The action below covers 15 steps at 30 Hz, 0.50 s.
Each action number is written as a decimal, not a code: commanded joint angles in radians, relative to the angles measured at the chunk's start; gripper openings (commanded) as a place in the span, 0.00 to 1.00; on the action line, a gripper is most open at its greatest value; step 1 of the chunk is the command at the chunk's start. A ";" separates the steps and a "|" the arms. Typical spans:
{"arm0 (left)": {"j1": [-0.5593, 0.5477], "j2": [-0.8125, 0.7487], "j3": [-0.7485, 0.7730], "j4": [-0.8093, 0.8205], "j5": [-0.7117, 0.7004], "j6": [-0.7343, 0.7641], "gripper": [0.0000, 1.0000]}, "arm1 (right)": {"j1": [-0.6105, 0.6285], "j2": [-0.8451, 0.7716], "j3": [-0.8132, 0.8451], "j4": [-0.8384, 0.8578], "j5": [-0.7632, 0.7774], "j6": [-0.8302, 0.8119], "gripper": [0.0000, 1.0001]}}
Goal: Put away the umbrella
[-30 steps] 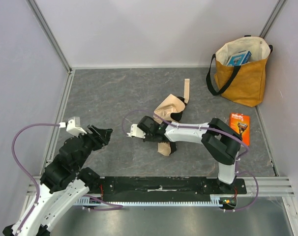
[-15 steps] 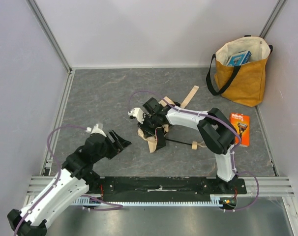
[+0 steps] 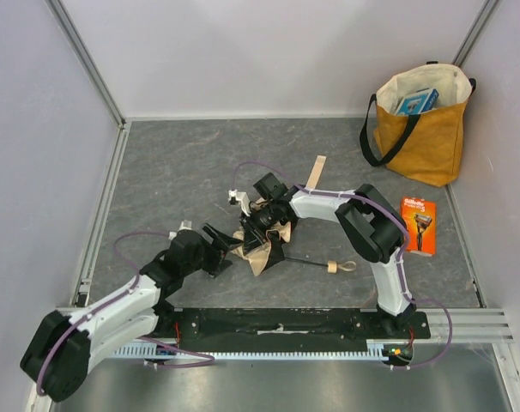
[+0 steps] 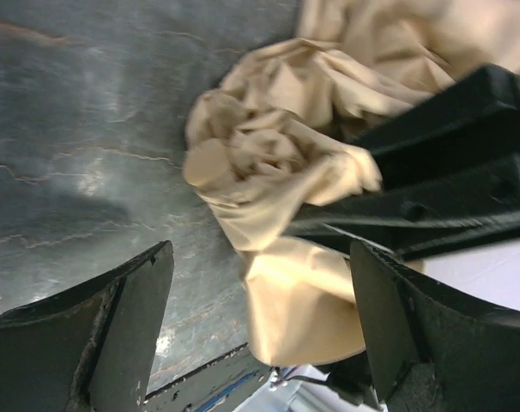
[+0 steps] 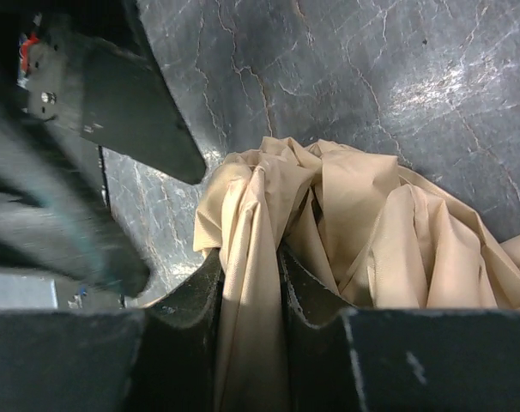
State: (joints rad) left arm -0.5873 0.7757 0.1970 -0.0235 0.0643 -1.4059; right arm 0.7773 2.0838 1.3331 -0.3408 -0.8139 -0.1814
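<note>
- Left gripper (image 3: 228, 249), at the lower centre of the overhead view, has its jaws spread wide and holds nothing; it points at the umbrella (image 3: 260, 254).
- Its own wrist view shows the gap. Two dark fingers (image 4: 136, 300) fill the bottom corners, and crumpled cream fabric (image 4: 277, 172) lies between and above them, touching neither.
- Right gripper (image 3: 258, 230) is clamped on the umbrella's fabric. From overhead the wrist hides the pinch, but the right wrist view shows a fold squeezed between its fingers (image 5: 191, 300) at bottom centre.
- That view's upper left also shows a dark finger of the left gripper near the cloth.
- The umbrella lies bunched on the grey table (image 3: 174, 172), mid-frame.
- Only the overhead view shows its thin black shaft (image 3: 303, 263) running right to the wooden knob (image 3: 332, 267) and cord loop (image 3: 347, 266), and a beige strap (image 3: 315, 172) angled up.
- Only overhead too: a mustard tote bag (image 3: 419, 137) stands at upper right, and an orange packet (image 3: 418, 225) lies below it. Both are well apart from the umbrella.
</note>
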 commanded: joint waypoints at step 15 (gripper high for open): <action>-0.005 0.269 -0.042 0.266 -0.159 -0.332 0.85 | -0.010 0.159 -0.157 0.086 0.001 0.140 0.00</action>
State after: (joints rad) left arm -0.5842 1.0000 0.1719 0.1402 -0.0021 -1.7077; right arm 0.7448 2.1082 1.2591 -0.1524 -0.9539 0.0090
